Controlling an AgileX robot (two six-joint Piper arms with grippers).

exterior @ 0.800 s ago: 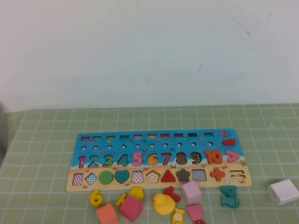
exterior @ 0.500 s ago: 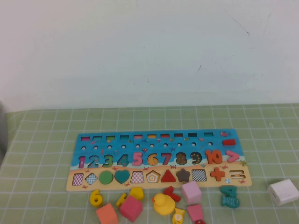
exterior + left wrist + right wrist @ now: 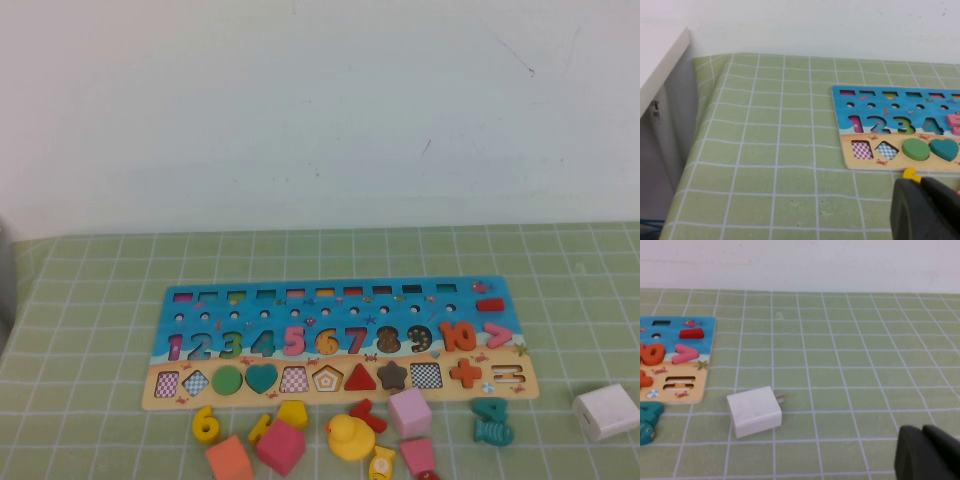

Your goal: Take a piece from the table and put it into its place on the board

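Wrist views: left tool [image 3: 926, 210], right tool [image 3: 930, 455], each holding nothing.

Matt green cloth with a white grid [image 3: 90, 380] covers the table; it looks soft, draping over the edge at the left of the frame. The board [image 3: 340, 300] is smooth painted wood, blue above, tan below. The yellow "6" piece [image 3: 205, 423] appears painted wood (matt). The white charger block [image 3: 606, 410] is smooth plastic. Both grippers show matt black casing: left gripper [image 3: 927, 210], right gripper [image 3: 930, 455].
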